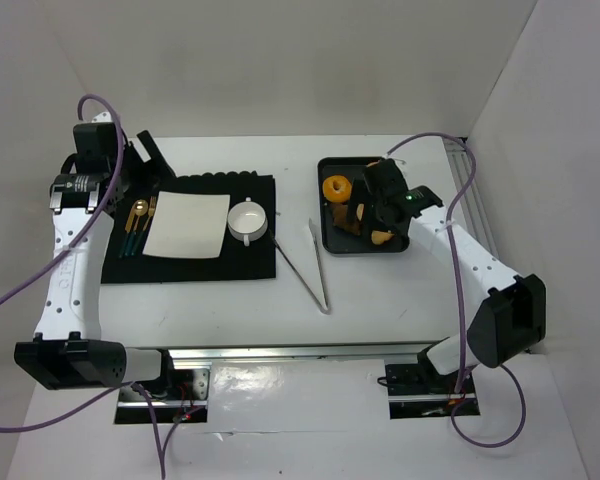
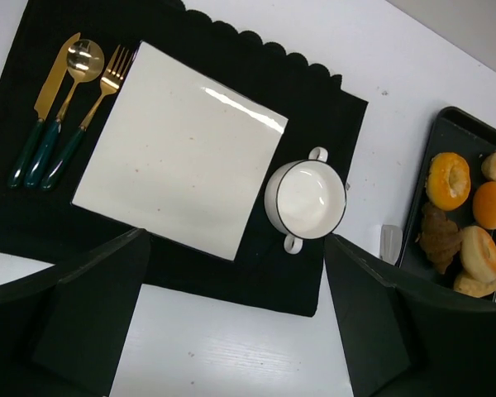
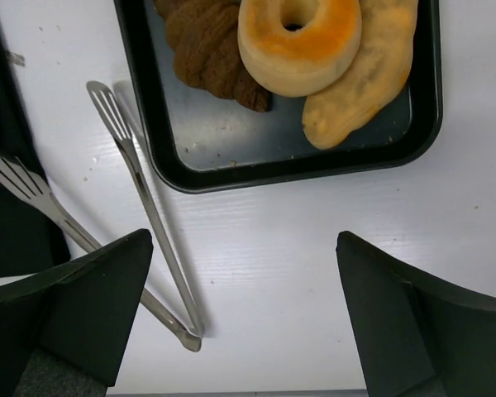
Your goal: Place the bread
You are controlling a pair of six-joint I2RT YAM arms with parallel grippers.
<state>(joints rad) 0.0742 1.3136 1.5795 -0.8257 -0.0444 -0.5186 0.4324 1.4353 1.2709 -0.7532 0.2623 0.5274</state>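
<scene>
Several bread pieces (image 3: 360,78) (a doughnut (image 3: 299,33) among them) all sit in the black tray (image 3: 231,136) on the right. None lies on the white plate (image 2: 182,149), so placing seems unstarted. Both the left fingers (image 2: 91,314) and right fingers (image 3: 91,306) stand apart, empty.

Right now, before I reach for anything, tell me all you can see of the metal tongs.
The metal tongs look like polished steel: two thin arms joined at a hinge, each ending in a slotted, flattened tip. They lie flat and spread open on the white table, hinge toward the robot, tips pointing away. One tip lies close beside the black tray; the other reaches the black placemat edge. Nothing holds them.
</scene>
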